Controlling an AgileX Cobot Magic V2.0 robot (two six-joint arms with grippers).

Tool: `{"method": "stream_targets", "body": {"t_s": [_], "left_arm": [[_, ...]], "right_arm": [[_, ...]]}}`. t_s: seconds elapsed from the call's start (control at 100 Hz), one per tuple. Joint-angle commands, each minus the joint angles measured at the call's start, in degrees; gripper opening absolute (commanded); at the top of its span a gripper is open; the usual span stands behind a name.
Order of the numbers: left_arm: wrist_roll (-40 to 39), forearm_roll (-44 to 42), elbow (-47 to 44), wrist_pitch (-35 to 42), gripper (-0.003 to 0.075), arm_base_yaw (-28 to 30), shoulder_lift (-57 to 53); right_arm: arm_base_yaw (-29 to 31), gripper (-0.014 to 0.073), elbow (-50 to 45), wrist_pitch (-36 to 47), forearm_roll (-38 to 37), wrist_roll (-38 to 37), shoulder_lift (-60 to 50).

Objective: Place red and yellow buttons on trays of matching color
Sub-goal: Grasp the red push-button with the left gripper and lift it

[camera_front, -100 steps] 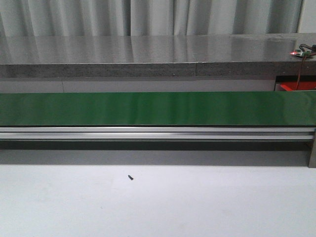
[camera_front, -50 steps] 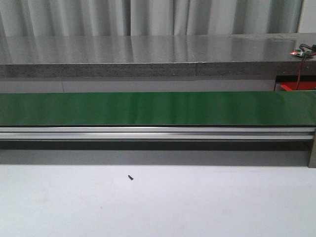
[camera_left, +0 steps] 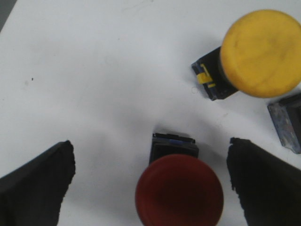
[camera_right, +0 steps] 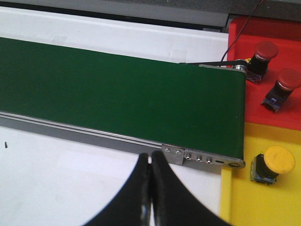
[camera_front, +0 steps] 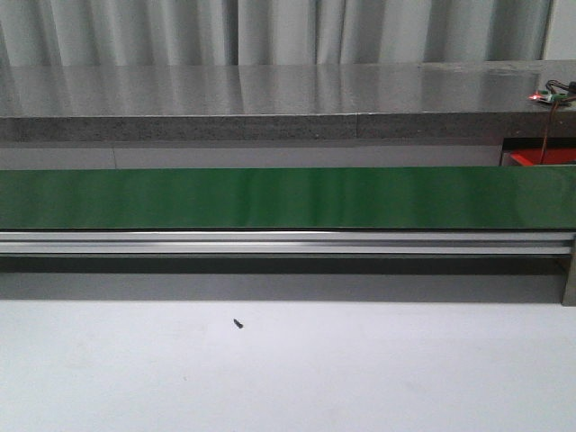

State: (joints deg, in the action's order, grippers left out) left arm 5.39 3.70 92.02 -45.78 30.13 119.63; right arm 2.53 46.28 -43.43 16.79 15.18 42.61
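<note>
Red button upright, cap toward camera

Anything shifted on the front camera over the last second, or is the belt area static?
Nothing visibly changed: the green conveyor belt carries no buttons, the small dark speck lies at one spot on the white table, and neither arm enters the front view.

Yellow button stands clear of the red button on one side.
</note>
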Motion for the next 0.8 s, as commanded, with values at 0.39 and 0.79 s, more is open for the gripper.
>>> {"method": "stream_targets", "body": {"t_s": [0.39,0.79], "left_arm": [[0.0,0.06,1.76,2.98,0.0276,0.09,-3.29],[0.0,0.6,1.76,0.07,0.0276,-0.13,-12.11]], "right_arm": [[0.04,-0.0066,1.55,3.25,1.15,0.46,-0.31],[0.04,-0.0066,1.55,3.25,1.15,0.46,-0.31]]}}
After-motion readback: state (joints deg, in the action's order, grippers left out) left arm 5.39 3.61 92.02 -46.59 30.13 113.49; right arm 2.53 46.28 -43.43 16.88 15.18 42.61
